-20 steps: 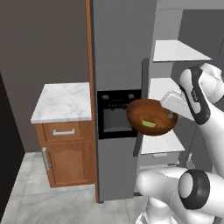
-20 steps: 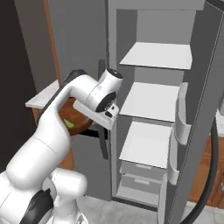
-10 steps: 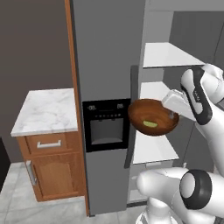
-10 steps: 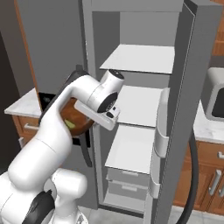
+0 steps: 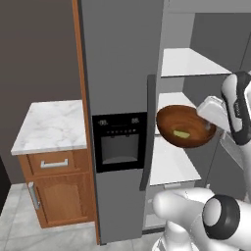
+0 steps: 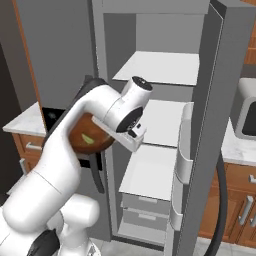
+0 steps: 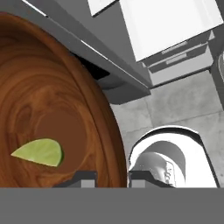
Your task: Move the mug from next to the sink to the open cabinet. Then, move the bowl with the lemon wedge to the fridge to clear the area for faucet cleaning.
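The glossy reddish-brown bowl (image 5: 186, 125) hangs in the air in front of the open fridge (image 5: 122, 73), level with its middle white shelf. My gripper (image 5: 208, 128) is shut on the bowl's right rim. The green lemon wedge (image 5: 181, 133) lies inside it. In the right base view the bowl (image 6: 87, 137) with the wedge (image 6: 89, 140) sits left of the hand, partly behind the arm, with the gripper (image 6: 107, 132) on its rim. The hand view has the bowl (image 7: 52, 109), the wedge (image 7: 39, 152) and the gripper (image 7: 112, 178) pinching the rim.
The fridge's shut left door carries a black dispenser panel (image 5: 119, 142) and a long handle (image 5: 147, 132). Its right door (image 6: 200, 150) stands open with bins. White shelves (image 6: 155, 67) and drawers (image 6: 140, 210) fill the inside. A marble-topped wooden cabinet (image 5: 51, 125) stands to the left.
The whole picture has slid left as the base moved, bringing the fridge's open compartment nearer the middle. The bowl stays gripped but has moved a little to the right.
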{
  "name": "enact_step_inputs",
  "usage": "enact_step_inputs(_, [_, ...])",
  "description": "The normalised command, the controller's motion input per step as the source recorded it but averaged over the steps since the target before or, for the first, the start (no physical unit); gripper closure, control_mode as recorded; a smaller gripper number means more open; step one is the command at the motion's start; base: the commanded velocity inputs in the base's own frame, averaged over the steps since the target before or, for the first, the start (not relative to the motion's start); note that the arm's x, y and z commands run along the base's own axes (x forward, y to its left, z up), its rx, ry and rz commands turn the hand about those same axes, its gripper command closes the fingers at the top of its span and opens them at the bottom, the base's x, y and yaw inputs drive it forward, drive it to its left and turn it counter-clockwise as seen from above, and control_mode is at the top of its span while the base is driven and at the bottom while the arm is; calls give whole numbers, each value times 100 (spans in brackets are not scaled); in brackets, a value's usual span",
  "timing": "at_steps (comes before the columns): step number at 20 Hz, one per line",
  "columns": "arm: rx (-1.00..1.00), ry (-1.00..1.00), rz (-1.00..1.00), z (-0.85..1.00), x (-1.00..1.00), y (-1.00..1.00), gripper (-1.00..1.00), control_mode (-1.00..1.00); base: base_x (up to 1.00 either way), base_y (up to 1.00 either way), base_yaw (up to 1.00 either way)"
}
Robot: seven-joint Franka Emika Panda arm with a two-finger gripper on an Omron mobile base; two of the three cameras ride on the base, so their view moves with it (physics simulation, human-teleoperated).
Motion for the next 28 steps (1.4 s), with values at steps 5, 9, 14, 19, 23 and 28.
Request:
enact_step_inputs(5, [0,-18,-54,44,-42,-69,100,-100,0,0,0])
enact_step_inputs(9, [1,-8,-69,46,-1,-54,100,-100,0,0,0])
enact_step_inputs(14, [5,-3,-61,59,37,-24,100,-100,0,0,0])
enact_step_inputs(19, [10,-3,-39,40,80,0,100,-100,0,0,0])
enact_step_inputs(23, [16,0,-13,21,76,0,100,-100,0,0,0])
enact_step_inputs(28, [10,5,-1,13,37,-9,100,-100,0,0,0])
